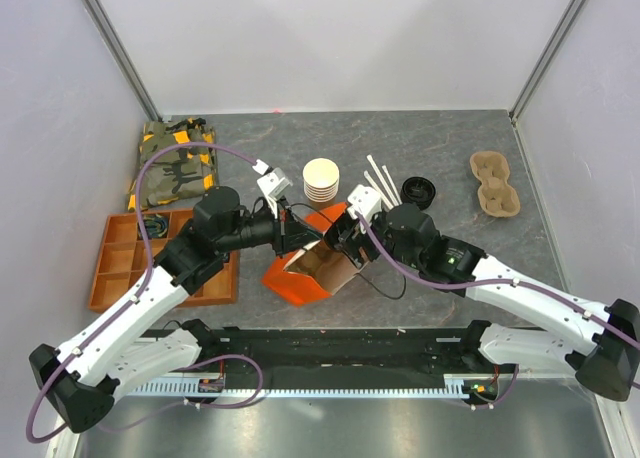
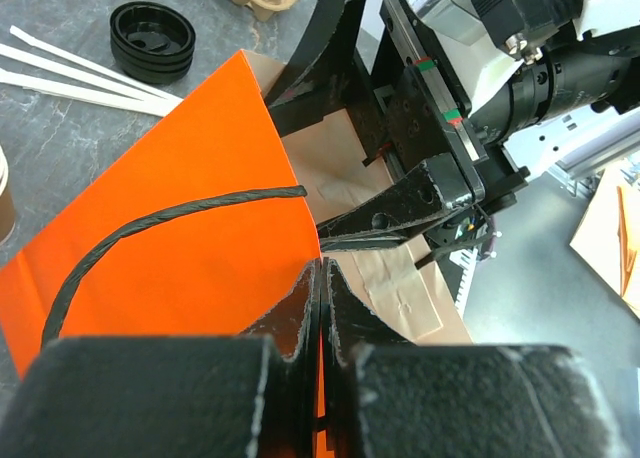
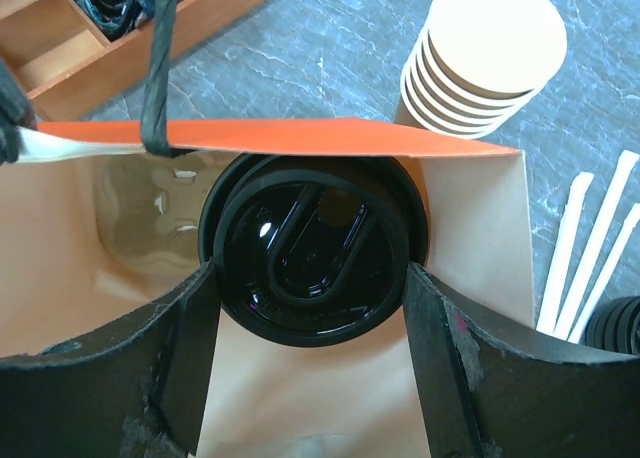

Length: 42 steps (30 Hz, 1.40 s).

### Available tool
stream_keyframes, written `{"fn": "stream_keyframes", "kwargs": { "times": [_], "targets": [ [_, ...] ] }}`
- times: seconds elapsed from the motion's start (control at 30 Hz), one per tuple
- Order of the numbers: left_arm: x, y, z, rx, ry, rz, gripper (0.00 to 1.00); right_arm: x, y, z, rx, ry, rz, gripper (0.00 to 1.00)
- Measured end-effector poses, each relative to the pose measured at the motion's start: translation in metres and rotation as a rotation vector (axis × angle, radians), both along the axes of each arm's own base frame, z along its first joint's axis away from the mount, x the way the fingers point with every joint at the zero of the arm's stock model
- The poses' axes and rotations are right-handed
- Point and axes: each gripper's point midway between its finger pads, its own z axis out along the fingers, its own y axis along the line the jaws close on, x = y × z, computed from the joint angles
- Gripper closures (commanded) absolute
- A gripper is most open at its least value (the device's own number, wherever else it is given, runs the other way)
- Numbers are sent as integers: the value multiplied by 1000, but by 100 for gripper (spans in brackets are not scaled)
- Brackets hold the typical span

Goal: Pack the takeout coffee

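The orange bag (image 1: 285, 278) stands tilted with its brown-lined mouth facing the right arm. My left gripper (image 2: 321, 270) is shut on the bag's upper edge (image 2: 180, 248), holding the mouth apart. In the right wrist view the takeout coffee (image 3: 312, 250) shows its round black lid just inside the orange rim (image 3: 300, 136). My right gripper (image 3: 310, 278) holds it, one finger (image 3: 185, 328) pressed against each side of the lid. The cup's tan body is hidden below the lid. From above, the right gripper (image 1: 350, 240) sits at the bag's mouth and covers the cup.
A stack of lidless tan cups (image 1: 321, 179) stands just behind the bag. White stirrers (image 1: 380, 183), a stack of black lids (image 1: 418, 191) and a pulp cup carrier (image 1: 495, 185) lie to the right. A wooden compartment tray (image 1: 120, 263) and a camouflage cloth (image 1: 175, 163) are at the left.
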Motion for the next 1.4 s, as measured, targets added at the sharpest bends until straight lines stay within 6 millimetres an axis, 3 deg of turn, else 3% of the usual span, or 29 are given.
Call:
{"fn": "stream_keyframes", "kwargs": {
  "times": [0.33, 0.63, 0.8, 1.13, 1.4],
  "targets": [
    [0, 3, -2, -11, 23, -24, 98, 8, 11, -4, 11, -6, 2, 73],
    [28, 17, -10, -44, 122, 37, 98, 17, 21, -15, 10, -1, -9, 73],
    [31, 21, -8, -60, 142, 38, 98, 22, 25, -15, 24, -17, -18, 73],
    [47, 40, -19, -78, 222, 75, 98, 35, 32, -46, -42, 15, -50, 73],
    [37, 38, -18, -87, 244, 14, 98, 39, 38, -24, -17, -3, -46, 73]
  ]
}}
